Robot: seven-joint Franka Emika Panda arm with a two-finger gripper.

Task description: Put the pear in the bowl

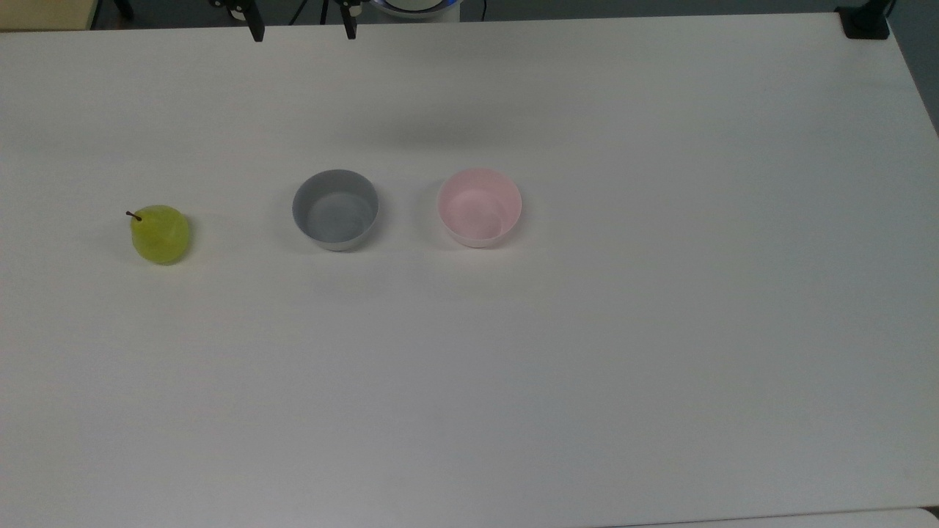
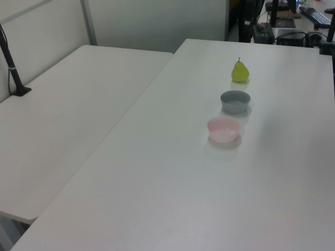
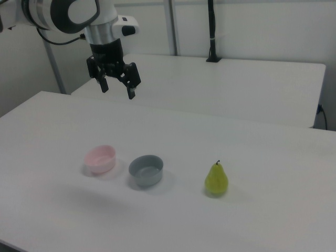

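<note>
The yellow-green pear [image 1: 160, 235] stands upright on the white table [image 1: 587, 367] at the top view's left, its dark stem up. The pale pink bowl [image 1: 479, 207] sits empty near the middle, with a grey bowl [image 1: 335, 210] between it and the pear. In the right view the order runs pink bowl [image 3: 100, 159], grey bowl [image 3: 146, 170], pear [image 3: 216, 180] from left to right. My gripper [image 3: 117, 91] hangs open and empty, high above the table's edge on my side. The left view shows the pear [image 2: 240, 72] farthest and the pink bowl [image 2: 224, 129] nearest.
A second white table [image 2: 68, 115] adjoins on the left view's left, with a black post [image 2: 13, 68] clamped to it. A black clamp [image 1: 866, 22] sits at the top view's upper right corner. Chairs and desk clutter [image 2: 293, 21] stand beyond the table's far end.
</note>
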